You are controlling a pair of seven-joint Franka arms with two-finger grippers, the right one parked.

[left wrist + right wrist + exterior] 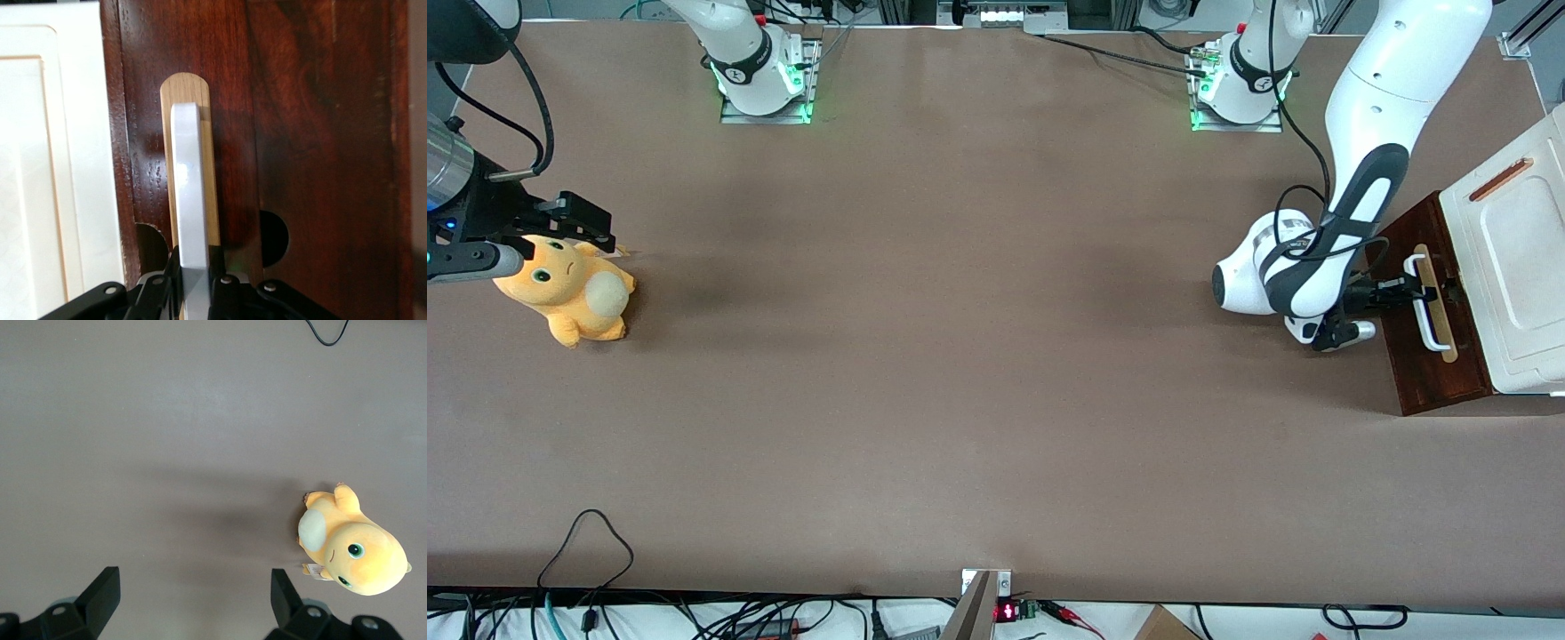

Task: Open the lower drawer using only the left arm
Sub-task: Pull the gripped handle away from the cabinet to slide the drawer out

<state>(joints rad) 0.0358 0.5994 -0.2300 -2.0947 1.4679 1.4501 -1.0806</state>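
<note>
Lower drawer [1423, 356]: glossy dark wood; tool [193, 283] clamped on smooth white bar handle [189, 200].

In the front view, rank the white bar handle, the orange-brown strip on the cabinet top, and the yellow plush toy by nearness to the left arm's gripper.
From the gripper, at the lower drawer:
1. White bar handle, on the drawer front, right at the gripper.
2. Orange-brown strip, on the white cabinet top, farther from the front camera.
3. Yellow plush toy, toward the parked arm's end of the table.

Glossy dark wood lower drawer [320, 133], smooth white handle [190, 200], black gripper [195, 290].
</note>
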